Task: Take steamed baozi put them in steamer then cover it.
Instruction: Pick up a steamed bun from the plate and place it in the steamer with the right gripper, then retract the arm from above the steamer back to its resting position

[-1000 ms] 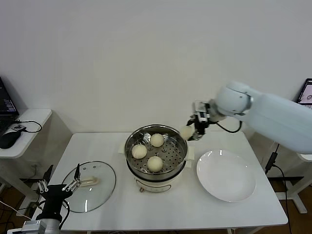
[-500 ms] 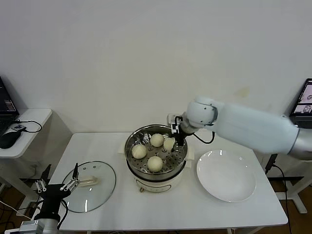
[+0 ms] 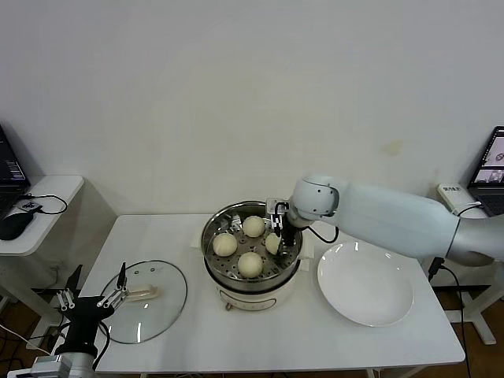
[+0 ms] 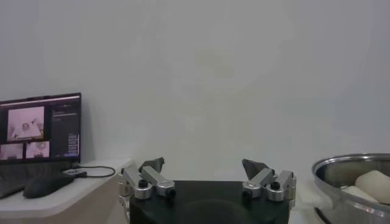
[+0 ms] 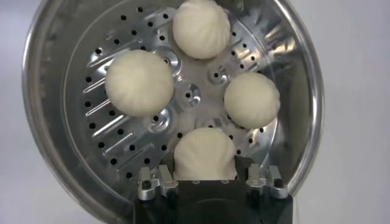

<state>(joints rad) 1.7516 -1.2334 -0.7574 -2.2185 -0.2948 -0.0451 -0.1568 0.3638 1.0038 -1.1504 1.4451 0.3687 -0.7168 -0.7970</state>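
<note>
Fourth baozi: held between the fingers of my right gripper, low inside the steamer, on the side of the tray toward the plate; round, no long axis to tell, pleated top facing up.
Other three baozi: resting on the perforated tray, one toward the wall, one toward my left, one toward me; apart from one another, ringed around the tray's centre.
Steamer: upright at mid-table, mouth open upward, uncovered.
Cover: lying flat on the table to my left of the steamer, handle up; the handle's long axis runs left to right across the table.
Right arm: reaches from my right over the plate, wrist bent so the gripper points down into the pot; fingers clenched on the fourth baozi.
Left gripper: raised well above the table's near left corner, jaws spread wide, holding nothing.
Side desk: well to my left, carrying a laptop and a mouse.
</note>
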